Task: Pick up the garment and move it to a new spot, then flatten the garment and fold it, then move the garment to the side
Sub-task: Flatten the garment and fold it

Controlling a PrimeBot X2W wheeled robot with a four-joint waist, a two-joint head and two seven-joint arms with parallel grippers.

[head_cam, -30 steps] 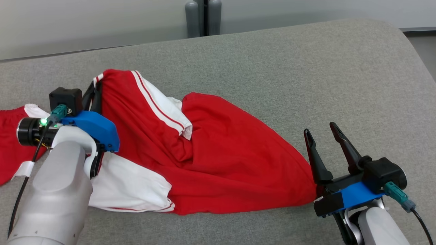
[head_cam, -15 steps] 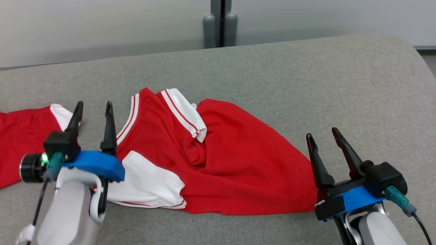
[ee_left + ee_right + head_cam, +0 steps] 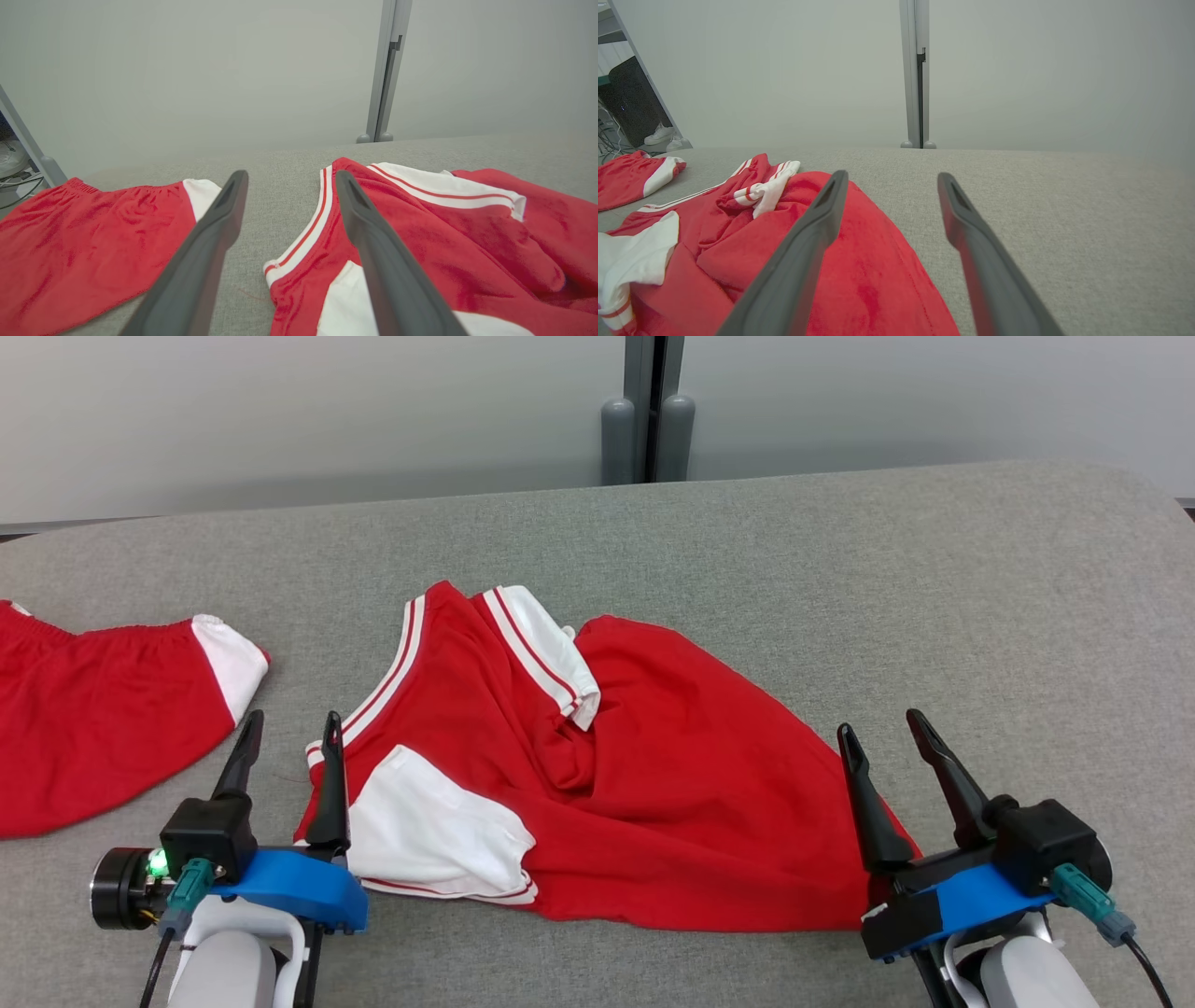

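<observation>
Garment [image 3: 672,765] lay crumpled at the centre of the table [image 3: 980,569]. My left gripper [image 3: 292,716] at seven o'clock and right gripper [image 3: 878,721] at five stood wide, empty. I judged that pinching opposite hems and pulling them apart would flatten it.

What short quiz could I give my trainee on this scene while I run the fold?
1. True or false: the left claw is shut on the jersey.
2. Where do the red shorts lie? A) to the robot's left of the jersey, apart from it; B) to its right; C) on top of it.
3. Fill in: the right claw, at the jersey's right end, stands ___.

Key: 1 false; 2 A; 3 open.
</observation>
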